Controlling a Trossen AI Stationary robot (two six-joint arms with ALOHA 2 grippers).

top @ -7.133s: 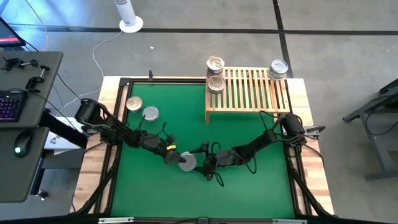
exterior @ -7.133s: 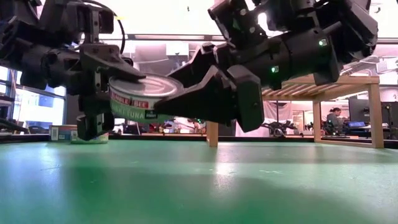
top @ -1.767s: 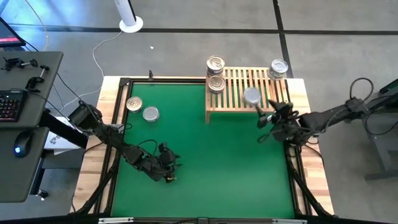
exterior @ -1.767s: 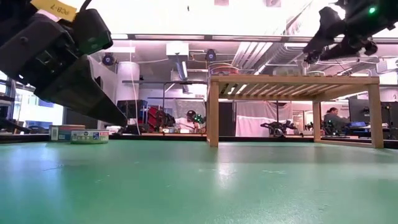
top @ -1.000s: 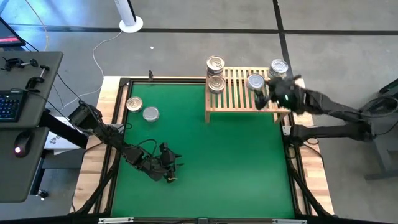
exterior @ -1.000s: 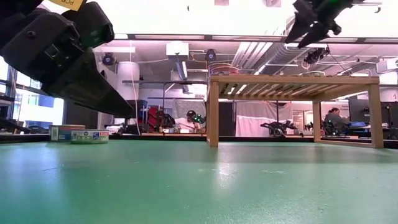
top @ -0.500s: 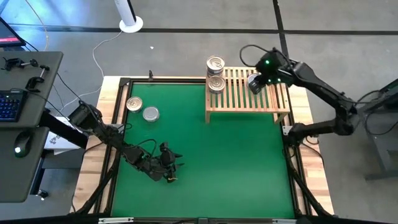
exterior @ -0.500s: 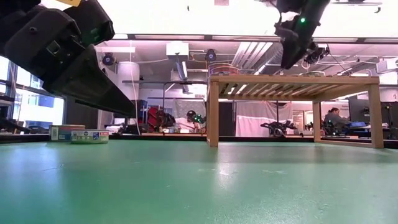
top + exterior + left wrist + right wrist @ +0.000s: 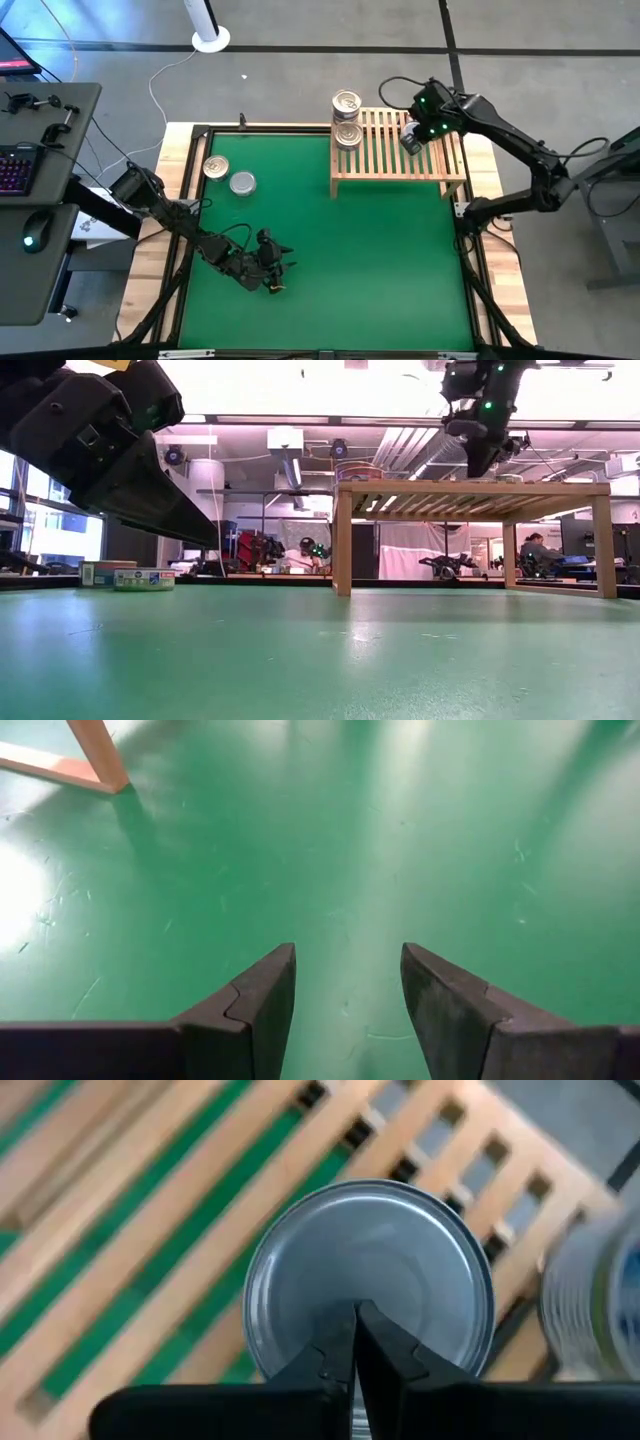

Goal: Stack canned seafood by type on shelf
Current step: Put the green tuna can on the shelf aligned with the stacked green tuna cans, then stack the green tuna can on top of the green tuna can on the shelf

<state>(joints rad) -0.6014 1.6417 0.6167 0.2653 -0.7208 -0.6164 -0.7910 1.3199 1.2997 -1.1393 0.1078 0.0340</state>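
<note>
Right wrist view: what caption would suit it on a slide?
Shut right gripper poised directly above a silver tin resting on the slatted wooden shelf.

silver tin (image 9: 370,1275) flat on slatted shelf (image 9: 385,150); two tins (image 9: 229,175) on mat.

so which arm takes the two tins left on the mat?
Left. Its open hand hovers over the green mat on the side of the two tins; the right hand is over the shelf, shut.

Silver tin (image 9: 370,1275) now released on shelf (image 9: 385,150), right gripper (image 9: 355,1342) fingers closed
</note>
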